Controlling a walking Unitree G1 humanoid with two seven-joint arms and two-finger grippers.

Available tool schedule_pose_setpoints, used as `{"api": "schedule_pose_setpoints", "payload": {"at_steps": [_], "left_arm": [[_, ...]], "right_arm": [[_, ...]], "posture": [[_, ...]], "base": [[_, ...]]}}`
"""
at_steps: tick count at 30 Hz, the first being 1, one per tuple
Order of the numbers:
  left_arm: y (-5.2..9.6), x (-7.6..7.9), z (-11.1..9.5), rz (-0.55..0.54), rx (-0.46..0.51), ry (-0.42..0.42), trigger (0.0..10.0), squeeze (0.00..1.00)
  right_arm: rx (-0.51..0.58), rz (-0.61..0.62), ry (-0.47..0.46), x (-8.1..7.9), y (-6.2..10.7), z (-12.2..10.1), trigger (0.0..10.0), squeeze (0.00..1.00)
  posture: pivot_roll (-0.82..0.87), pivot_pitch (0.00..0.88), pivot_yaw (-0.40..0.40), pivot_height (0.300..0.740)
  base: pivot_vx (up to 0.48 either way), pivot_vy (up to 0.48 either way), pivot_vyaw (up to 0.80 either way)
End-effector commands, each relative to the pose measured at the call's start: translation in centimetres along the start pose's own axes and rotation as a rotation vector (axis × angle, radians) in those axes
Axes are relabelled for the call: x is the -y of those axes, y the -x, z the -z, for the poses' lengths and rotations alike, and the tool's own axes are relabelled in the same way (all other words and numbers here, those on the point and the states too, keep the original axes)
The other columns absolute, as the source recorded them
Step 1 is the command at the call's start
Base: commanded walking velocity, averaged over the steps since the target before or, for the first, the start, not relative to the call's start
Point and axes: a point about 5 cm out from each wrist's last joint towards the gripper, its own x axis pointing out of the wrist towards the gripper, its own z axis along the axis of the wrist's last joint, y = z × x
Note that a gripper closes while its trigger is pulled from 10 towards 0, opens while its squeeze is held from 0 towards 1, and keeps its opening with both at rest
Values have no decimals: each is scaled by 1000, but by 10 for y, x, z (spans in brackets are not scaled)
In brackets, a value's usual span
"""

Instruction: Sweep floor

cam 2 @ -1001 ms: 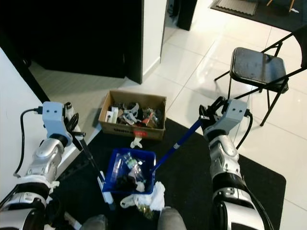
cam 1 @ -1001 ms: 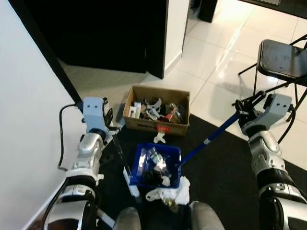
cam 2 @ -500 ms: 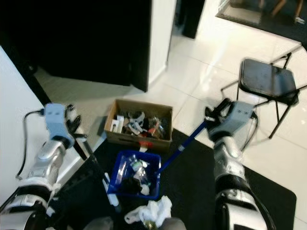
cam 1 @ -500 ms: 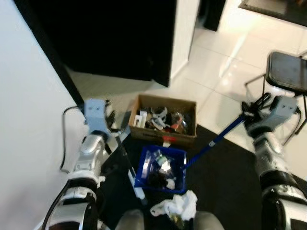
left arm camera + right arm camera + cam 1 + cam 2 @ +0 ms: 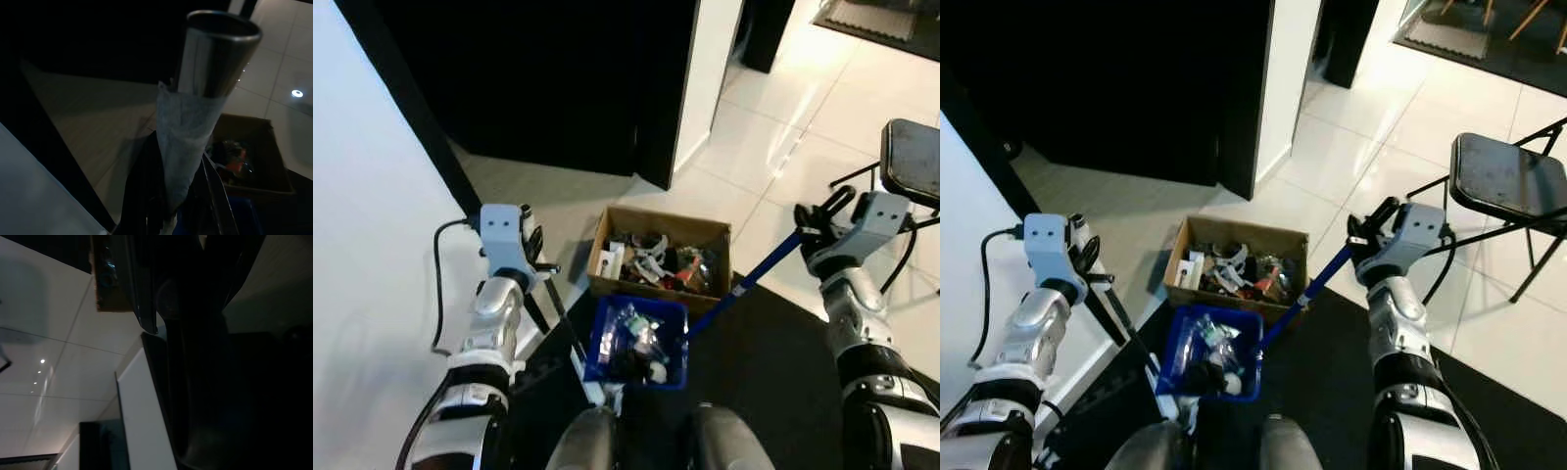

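The blue dustpan (image 5: pixel 639 342), heaped with scraps, sits on the dark mat (image 5: pixel 773 362) just before the robot's knees. Its blue handle (image 5: pixel 744 284) runs up to the right hand (image 5: pixel 815 227), whose fingers are closed round the end. The left hand (image 5: pixel 534 253) grips a dark broom stick (image 5: pixel 560 318) wrapped in white paper; the broom head is hidden. Just beyond lies a cardboard box (image 5: pixel 661 257) of clutter. The right wrist view is too dark to read.
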Motion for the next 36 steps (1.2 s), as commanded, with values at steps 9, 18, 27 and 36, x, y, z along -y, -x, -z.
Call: {"api": "schedule_pose_setpoints", "payload": {"at_steps": [9, 18, 27, 36], "left_arm": [[-4, 5, -12, 25, 54, 9, 10000, 0], [-2, 7, -9, 40, 60, -2, 10000, 0], [0, 9, -9, 65, 64, -33, 10000, 0], [1, 13, -7, 93, 58, -61, 10000, 0]], "right_arm": [[-2, 12, -1, 4, 3, 0, 10000, 0], [10, 5, 4, 4, 2, -4, 10000, 0], [29, -24, -1, -4, 0, -10, 10000, 0], [68, -52, 1, -10, -3, -30, 10000, 0]], "posture": [[3, 0, -1, 740], [1, 0, -6, 740], [-1, 2, -7, 740], [-14, 9, -3, 740]], "base": [[362, 0, 0], [111, 0, 0], [0, 0, 0], [0, -213, 0]]}}
